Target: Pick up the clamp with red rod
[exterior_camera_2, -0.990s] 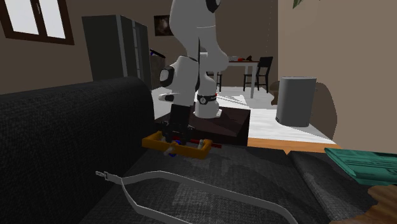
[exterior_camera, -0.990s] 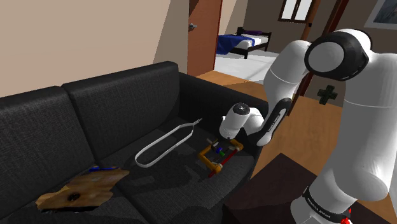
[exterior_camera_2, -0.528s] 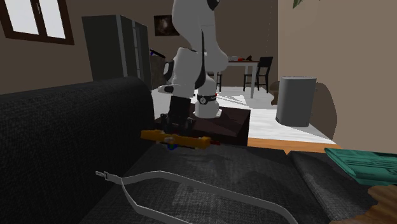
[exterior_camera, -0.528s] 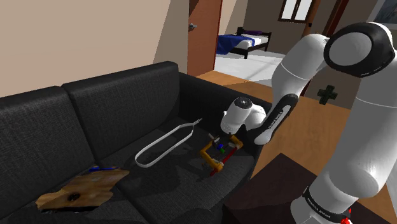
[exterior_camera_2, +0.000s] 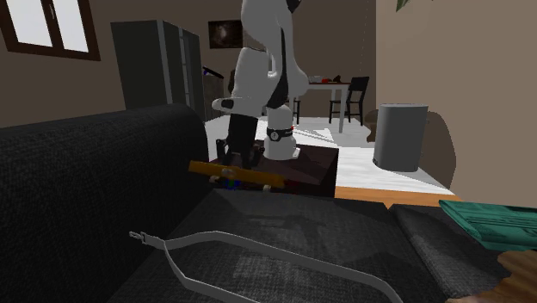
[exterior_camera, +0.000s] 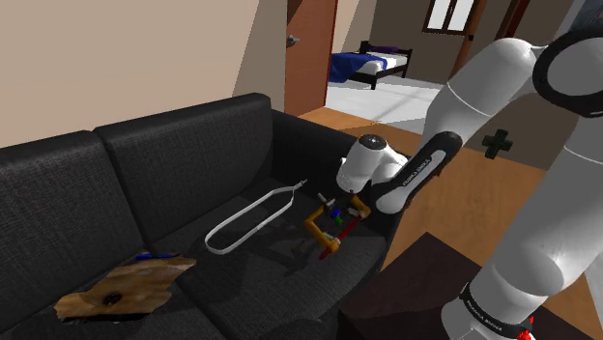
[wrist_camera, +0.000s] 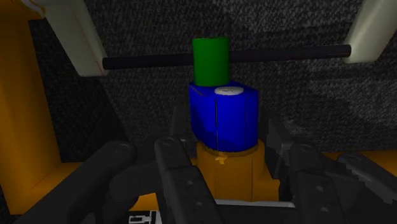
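The black gripper (exterior_camera: 340,209) is clasping the orange clamp (exterior_camera: 330,228) by its frame below the blue and green blocks, holding it above the dark sofa (exterior_camera: 145,174), while a white strap (exterior_camera: 249,221) is lying at the clamp's nine o'clock in the shoulder view and a bed (exterior_camera: 368,63) is showing through a doorway at twelve o'clock.

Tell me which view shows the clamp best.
Shoulder view: the clamp shows its whole orange frame. The second exterior view sees it edge-on, an orange bar; the wrist view gives its blue and green parts close up.
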